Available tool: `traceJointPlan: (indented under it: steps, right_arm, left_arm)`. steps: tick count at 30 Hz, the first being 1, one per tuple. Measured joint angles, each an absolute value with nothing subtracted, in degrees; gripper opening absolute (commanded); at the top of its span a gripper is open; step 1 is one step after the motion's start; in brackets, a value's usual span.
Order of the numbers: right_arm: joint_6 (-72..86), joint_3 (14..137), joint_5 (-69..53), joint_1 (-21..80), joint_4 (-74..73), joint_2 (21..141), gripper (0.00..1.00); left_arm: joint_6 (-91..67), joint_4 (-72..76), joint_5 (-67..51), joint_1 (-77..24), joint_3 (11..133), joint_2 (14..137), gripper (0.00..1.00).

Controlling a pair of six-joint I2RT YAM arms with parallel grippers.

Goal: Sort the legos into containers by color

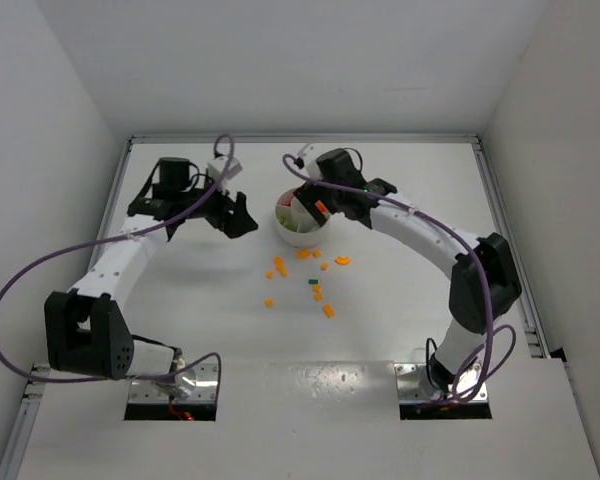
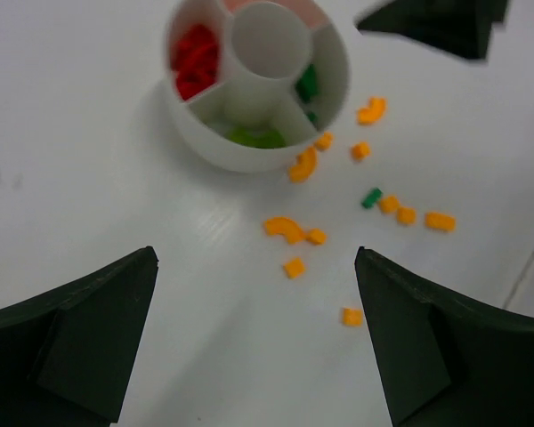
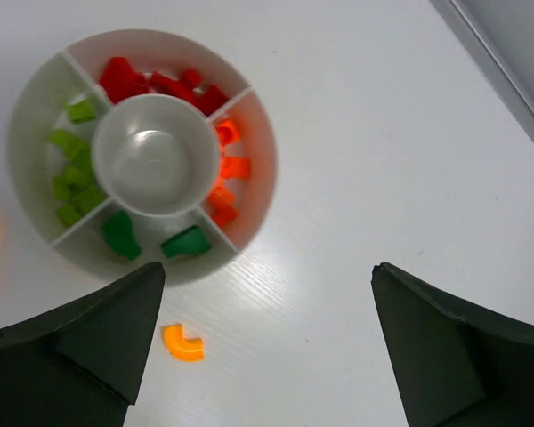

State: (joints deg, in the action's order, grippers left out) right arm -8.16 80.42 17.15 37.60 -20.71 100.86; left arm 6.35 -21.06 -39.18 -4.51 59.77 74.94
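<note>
A: What lies nearest the arms' bases?

B: The smooth white table [image 1: 230,335], matte with a faint grain. On it is a scatter of tiny loose orange plastic bricks [image 2: 294,267]. Some are square and blocky, a few curved like little arches. One small dark green brick [image 2: 371,197] lies among them.

A: And the dish?

B: Just beyond the scatter stands the round white plastic dish [image 1: 298,238], glossy, with a smooth-walled central cup [image 3: 147,156] and four wedge sections around it. Red bricks [image 3: 151,80] lie in one wedge and orange-red bricks [image 3: 227,169] in the next. Dark green pieces [image 3: 151,240] are in the third and lime green bricks [image 3: 71,165] in the fourth. A curved orange brick [image 3: 182,342] lies on the table just beside the dish's wall, not touching it.

A: The hands?

B: The left gripper [image 2: 256,262] hangs over the table to the left of the dish. Its dark, wedge-shaped fingers [image 2: 80,347] are spread wide and grip no brick. The right gripper [image 3: 267,294] hangs close by the dish on its right side. Its jaws are likewise spread wide, and it holds no brick.
</note>
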Motion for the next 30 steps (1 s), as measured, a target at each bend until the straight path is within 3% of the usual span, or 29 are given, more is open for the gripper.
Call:
traceJointPlan:
  steps: [2,5,12,17,30]
  right_arm:
    - [-7.0,78.8,16.4,35.0,-20.4,98.7,0.92]
    - [-5.4,75.4,15.8,30.3,-20.6,95.9,0.88]
    - [-1.3,69.4,13.0,17.9,-22.9,94.3,0.72]
    - [0.0,65.9,10.7,14.5,-25.0,91.9,0.72]
    - [0.5,65.9,5.6,10.0,-25.8,88.5,0.80]
  left_arm:
    - [10.5,-24.1,-41.8,-8.6,61.6,77.6,0.99]
    - [14.2,-27.1,-43.1,-14.3,58.0,76.4,0.98]
    - [16.8,-25.0,-39.2,-27.2,48.5,71.4,0.64]
    - [21.4,-22.3,-36.0,-33.8,47.3,74.7,0.53]
    - [34.5,-18.7,-34.7,-36.8,53.5,94.9,0.34]
